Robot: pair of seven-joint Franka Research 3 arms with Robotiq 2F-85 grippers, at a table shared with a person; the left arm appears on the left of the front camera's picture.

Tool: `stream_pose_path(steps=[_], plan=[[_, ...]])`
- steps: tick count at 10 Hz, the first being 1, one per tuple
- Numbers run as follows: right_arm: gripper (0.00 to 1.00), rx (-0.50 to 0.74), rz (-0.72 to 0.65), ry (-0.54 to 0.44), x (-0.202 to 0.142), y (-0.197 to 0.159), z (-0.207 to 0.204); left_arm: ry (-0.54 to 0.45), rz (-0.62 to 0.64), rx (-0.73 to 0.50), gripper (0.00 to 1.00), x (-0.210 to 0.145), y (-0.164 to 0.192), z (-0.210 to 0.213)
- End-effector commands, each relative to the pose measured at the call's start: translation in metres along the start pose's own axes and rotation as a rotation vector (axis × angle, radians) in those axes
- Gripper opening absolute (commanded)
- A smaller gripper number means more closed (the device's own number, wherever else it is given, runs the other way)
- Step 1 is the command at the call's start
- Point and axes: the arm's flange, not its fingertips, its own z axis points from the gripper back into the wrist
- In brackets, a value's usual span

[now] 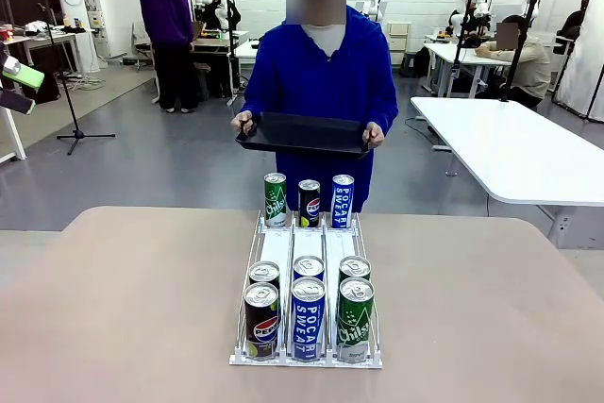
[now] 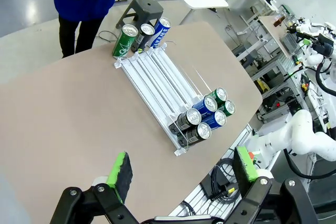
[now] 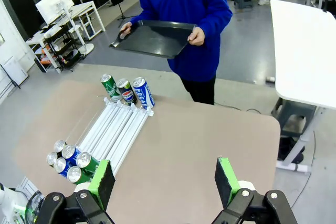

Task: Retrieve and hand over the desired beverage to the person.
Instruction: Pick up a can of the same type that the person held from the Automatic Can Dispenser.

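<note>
A clear rack [image 1: 293, 247] on the tan table [image 1: 123, 290] holds drink cans. At its far end stand a green can [image 1: 275, 200], a black Pepsi can [image 1: 309, 203] and a blue Pocari Sweat can [image 1: 343, 201]. At the near end, a Pepsi can [image 1: 261, 320], a Pocari Sweat can [image 1: 308, 318] and a green can [image 1: 355, 318] front a second row. The person [image 1: 316, 73] in a blue hoodie stands beyond the table holding a black tray [image 1: 302, 134] in both hands. My left gripper [image 2: 182, 167] and right gripper [image 3: 164, 177] hover high above the table, both open and holding nothing.
A white table [image 1: 528, 143] stands at the back right, and a dark stool [image 2: 143, 9] sits near the person's side of the table. Another person in a purple hoodie [image 1: 168, 16] stands far off at the back left beside a tripod stand [image 1: 75, 110].
</note>
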Motion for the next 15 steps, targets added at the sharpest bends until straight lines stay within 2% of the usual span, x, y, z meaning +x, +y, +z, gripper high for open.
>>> stream_pose_path(steps=[1, 15], plan=[[1.0, 0.031, 0.003, -0.007, -0.0001, -0.0005, -0.0017, -0.004, -0.013, -0.011, 1.0, 0.001, 0.0012, 0.0012], [1.0, 0.031, 0.003, -0.007, -0.0001, -0.0005, -0.0017, -0.004, -0.013, -0.011, 1.0, 0.001, 0.0012, 0.0012]])
